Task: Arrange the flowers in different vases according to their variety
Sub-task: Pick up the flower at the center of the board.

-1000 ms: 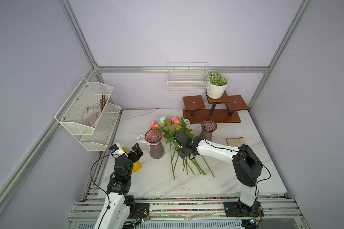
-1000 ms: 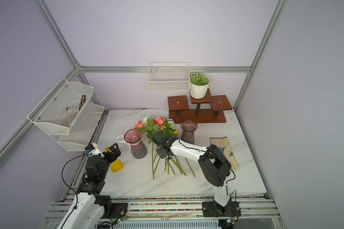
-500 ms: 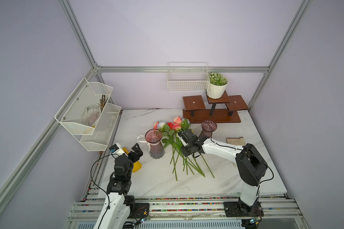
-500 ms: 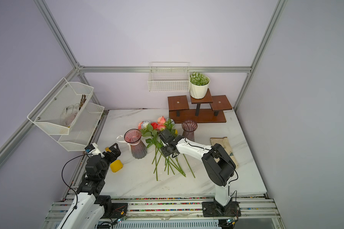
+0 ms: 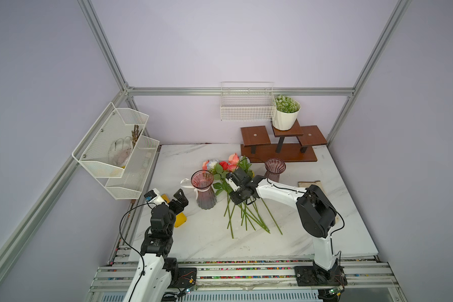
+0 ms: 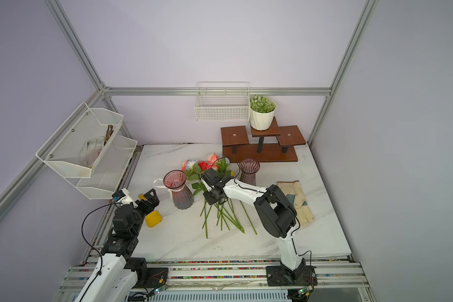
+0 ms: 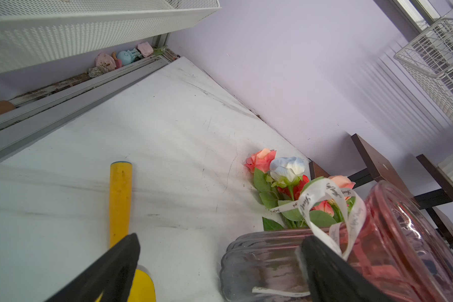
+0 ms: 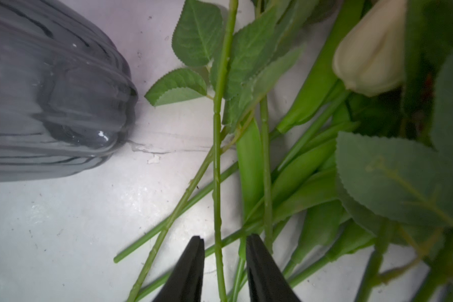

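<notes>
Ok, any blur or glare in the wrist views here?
Right wrist view: the stem between the right tool's fingers is sharp; the cream tulip and the nearest leaves are soft. Left wrist view: bright glare streaks on the ribboned vase; the left tool shows as dark silhouettes.

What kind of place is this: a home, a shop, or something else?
Probably a robot test booth, not a home: plain walls in an aluminium frame, a left arm and a right arm mounted on rails at the edge of the marble-look table, and loose flowers lying by a glass vase.
</notes>
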Robot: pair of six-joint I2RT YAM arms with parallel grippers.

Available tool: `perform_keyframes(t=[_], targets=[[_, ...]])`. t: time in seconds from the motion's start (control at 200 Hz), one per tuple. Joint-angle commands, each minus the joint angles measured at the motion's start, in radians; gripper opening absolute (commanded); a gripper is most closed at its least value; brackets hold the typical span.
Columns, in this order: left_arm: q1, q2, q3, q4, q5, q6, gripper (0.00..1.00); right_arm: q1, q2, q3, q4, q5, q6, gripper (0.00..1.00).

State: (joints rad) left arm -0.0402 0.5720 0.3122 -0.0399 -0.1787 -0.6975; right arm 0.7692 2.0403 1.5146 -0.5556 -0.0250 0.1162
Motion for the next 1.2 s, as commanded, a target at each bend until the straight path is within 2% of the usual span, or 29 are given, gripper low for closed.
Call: perform_keyframes(t=[0.0, 0.285, 0.42, 0.565, 0.75, 0.93, 1.04, 1.195], targets=[[0.005, 0.0, -0.019, 0.037, 0.007, -0.01, 1.0, 0.007, 0.041, 0.056, -0.04, -0.012, -0.016, 0.32], [0.005, 0.002, -0.02, 0.04, 0.01, -0.01, 1.0, 0.007, 0.11, 0.094, -0.054, -0.006, -0.018, 0.28], [0.005, 0.004, -0.02, 0.04, 0.011, -0.01, 1.0, 0.007, 0.108, 0.099, -0.053, -0.006, -0.015, 0.15], [0.005, 0.006, -0.02, 0.042, 0.012, -0.011, 1.0, 0.009, 0.041, 0.08, -0.041, 0.009, -0.008, 0.01], [0.005, 0.006, -0.021, 0.043, 0.015, -0.011, 1.0, 0.009, -0.129, 0.011, 0.01, 0.025, 0.015, 0.0], [0.005, -0.001, -0.025, 0.048, 0.023, -0.011, 1.0, 0.007, -0.36, -0.108, 0.167, 0.034, 0.042, 0.0], [0.005, -0.006, -0.028, 0.056, 0.03, -0.01, 1.0, 0.005, -0.49, -0.167, 0.274, 0.126, 0.063, 0.0], [0.005, -0.018, -0.043, 0.083, 0.053, -0.013, 1.0, -0.029, -0.652, -0.176, 0.386, 0.264, -0.002, 0.0]])
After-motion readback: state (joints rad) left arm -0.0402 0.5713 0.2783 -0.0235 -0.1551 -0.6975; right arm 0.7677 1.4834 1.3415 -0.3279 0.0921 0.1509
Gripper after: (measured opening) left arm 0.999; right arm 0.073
